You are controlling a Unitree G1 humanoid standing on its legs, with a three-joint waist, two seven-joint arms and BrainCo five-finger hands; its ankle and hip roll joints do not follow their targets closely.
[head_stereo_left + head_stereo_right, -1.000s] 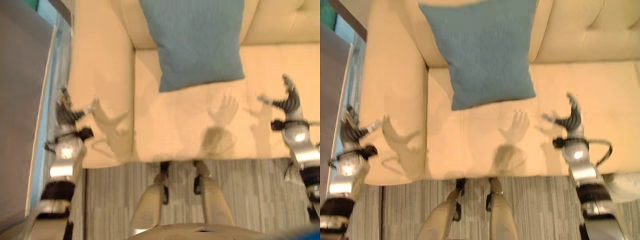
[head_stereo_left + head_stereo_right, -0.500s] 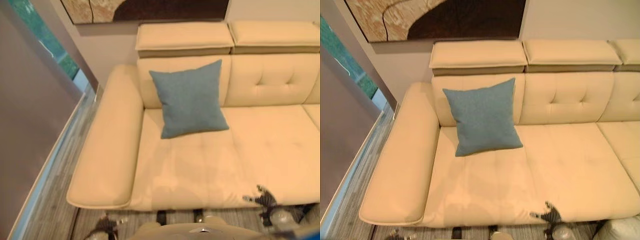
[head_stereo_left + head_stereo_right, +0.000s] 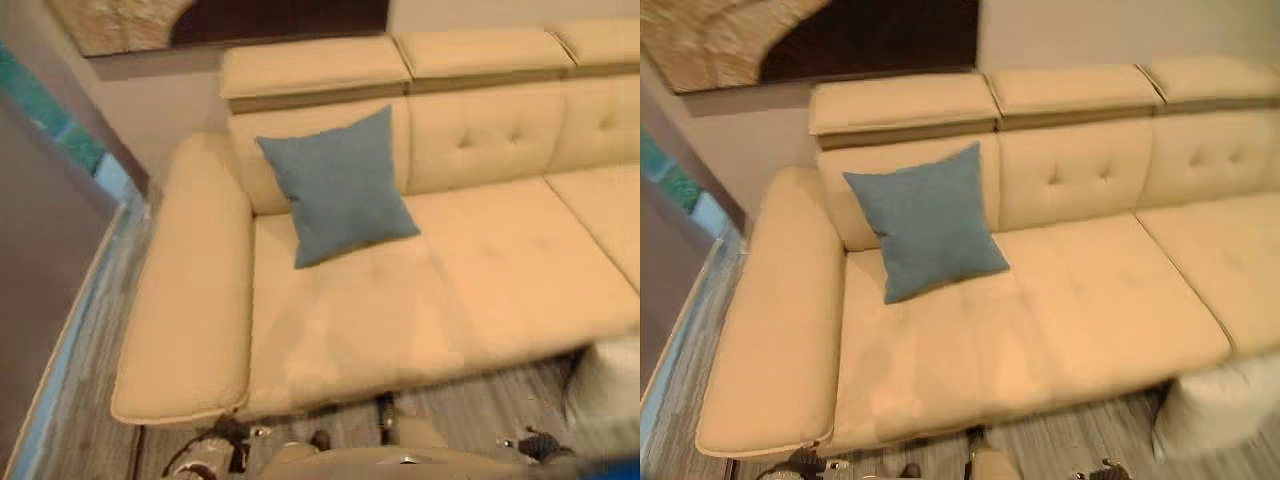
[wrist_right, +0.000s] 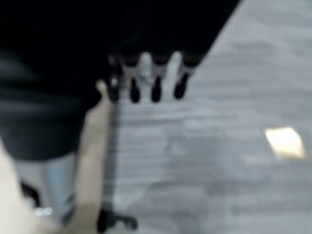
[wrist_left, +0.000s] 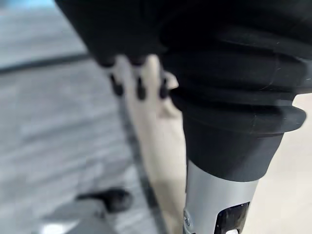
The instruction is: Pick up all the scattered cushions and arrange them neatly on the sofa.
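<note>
A blue square cushion (image 3: 340, 185) leans upright against the backrest at the left end of the cream sofa (image 3: 470, 290), next to the armrest (image 3: 190, 290). A pale, whitish cushion (image 3: 1218, 412) lies on the floor in front of the sofa's right part, partly cut off by the picture's edge. My left hand (image 5: 139, 87) hangs over the grey floor beside the sofa's base, its fingers straight and holding nothing. My right hand (image 4: 155, 84) also hangs low over the floor, fingers straight and empty.
Grey striped floor (image 3: 480, 405) runs along the sofa's front. A wall with a large picture (image 3: 810, 40) stands behind the sofa. A glass partition with a blue strip (image 3: 60, 340) borders the floor to the left of the armrest.
The camera has lifted and swung right, bringing the pale cushion on the floor into view. Both hands have dropped from over the seat to down by the floor.
</note>
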